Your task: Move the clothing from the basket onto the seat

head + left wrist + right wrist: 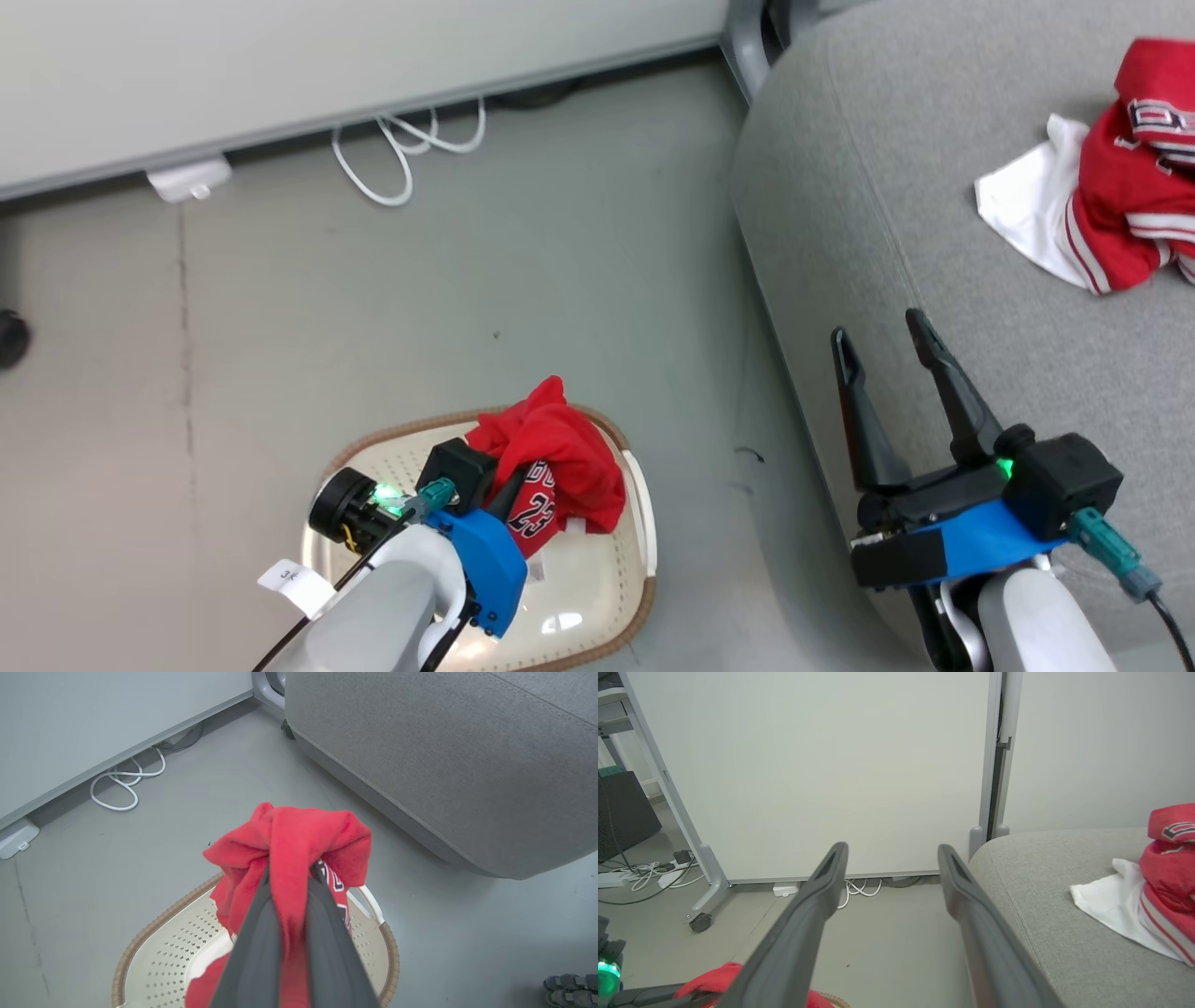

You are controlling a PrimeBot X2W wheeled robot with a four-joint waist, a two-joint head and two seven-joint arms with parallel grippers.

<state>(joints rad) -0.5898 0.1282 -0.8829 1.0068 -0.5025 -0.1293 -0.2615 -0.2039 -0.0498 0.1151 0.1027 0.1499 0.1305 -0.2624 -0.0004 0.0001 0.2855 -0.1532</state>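
Observation:
A red piece of clothing (560, 457) with the number 23 hangs bunched just above the cream basket (588, 579). My left gripper (527, 467) is shut on it, and the fabric (289, 835) drapes over the fingertips and hides them. Below it the perforated basket (163, 970) stands on the floor. More red and white clothing (1120, 205) lies on the grey seat (887, 187) at the right. My right gripper (876, 327) hovers open and empty over the seat's front-left edge (1041, 914), its jaws wide apart (892, 849).
A pale partition panel (327, 56) runs along the far side, with a looped white cable (401, 149) and a white power block (191, 177) at its foot. A wheeled leg (703, 900) stands at the left. A dark roller wheel rests on the floor near the seat.

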